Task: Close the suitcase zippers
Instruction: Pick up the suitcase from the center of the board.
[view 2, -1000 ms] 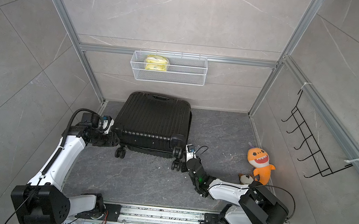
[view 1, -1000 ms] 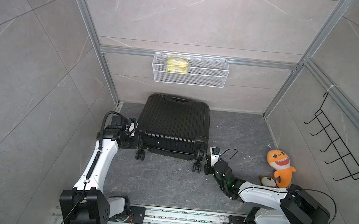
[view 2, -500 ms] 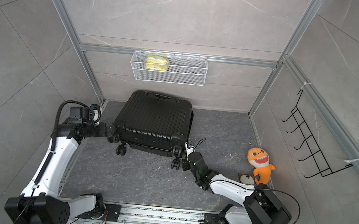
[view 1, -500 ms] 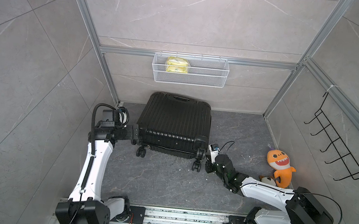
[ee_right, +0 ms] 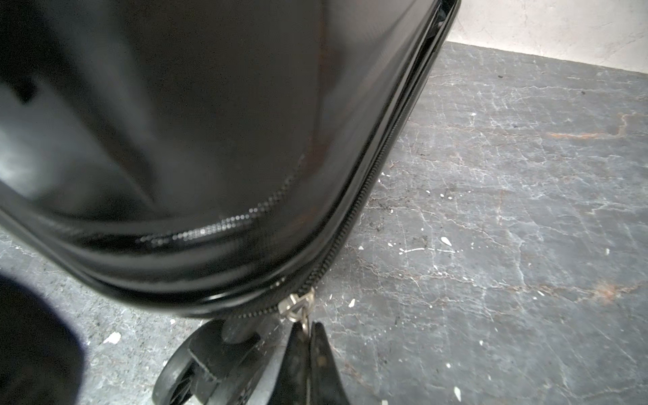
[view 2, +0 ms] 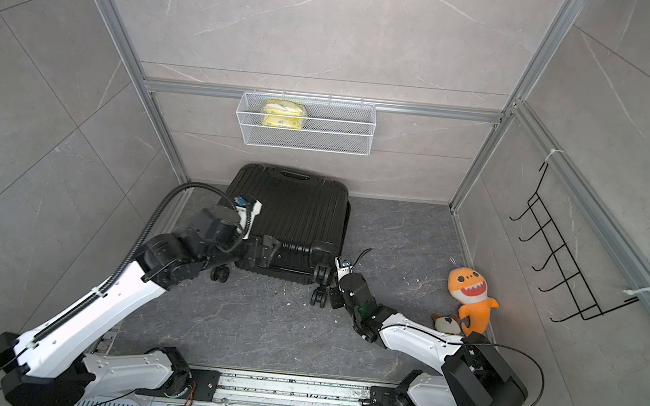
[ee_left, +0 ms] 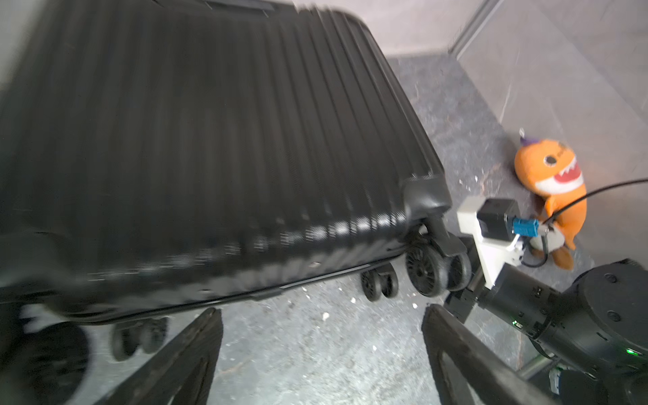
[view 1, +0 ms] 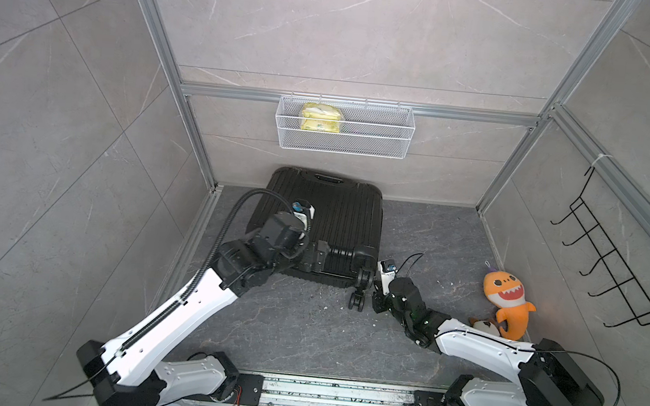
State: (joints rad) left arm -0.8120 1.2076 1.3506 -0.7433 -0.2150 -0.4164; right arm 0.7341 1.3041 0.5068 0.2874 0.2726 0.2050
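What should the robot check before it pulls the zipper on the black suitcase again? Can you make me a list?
1. Grip: the right gripper is shut on the silvery pull tab: ok.
2. Steadying: the left gripper is open and empty, not holding the suitcase: not ok.
3. The zippers closed all the way round: cannot tell, only one corner shows up close.
4. Pull path: a wheel sits close beside the right gripper: cannot tell if it is in the way.
5. The orange shark toy lies apart from the suitcase: ok.
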